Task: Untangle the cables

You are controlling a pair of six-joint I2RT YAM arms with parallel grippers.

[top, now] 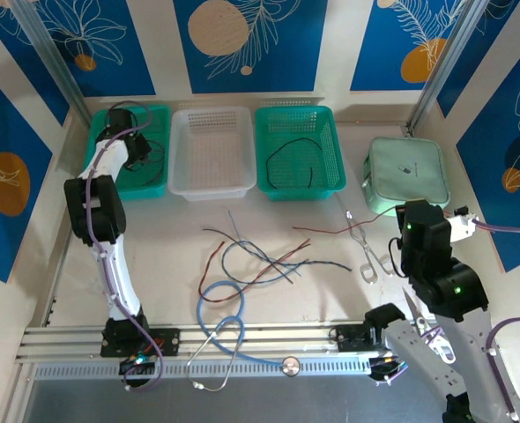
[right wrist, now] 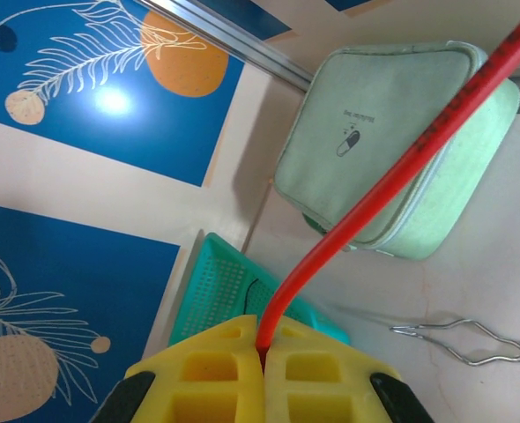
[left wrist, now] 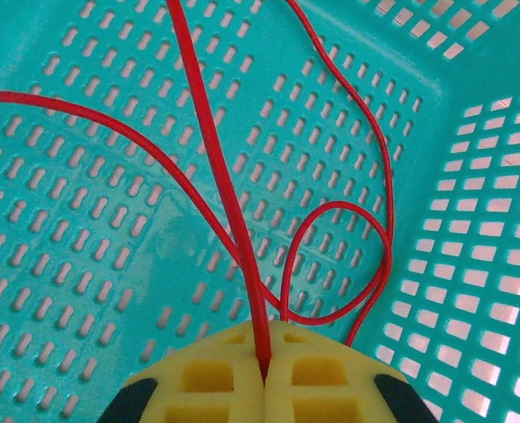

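A loose tangle of thin red, black and blue-grey cables [top: 260, 256] lies on the table's middle. My left gripper [top: 144, 148] reaches into the left teal basket [top: 159, 119]. In the left wrist view its yellow fingers [left wrist: 216, 379] are shut [left wrist: 264, 363] on a red cable [left wrist: 209, 132] that loops over the basket floor [left wrist: 84, 238]. My right gripper [top: 406, 222] hovers near the table's right side, shut [right wrist: 263, 351] on another red cable [right wrist: 392, 181]. That cable [top: 348, 227] runs left toward the tangle.
A white basket [top: 182, 181] stands beside a second teal basket [top: 335, 163] holding a black cable [top: 286, 154]. A mint pouch [top: 407, 176] [right wrist: 401, 106] sits at back right, with metal tongs [top: 366, 251] [right wrist: 471, 344] in front of it. A light-blue stethoscope [top: 220, 308] lies near the front rail.
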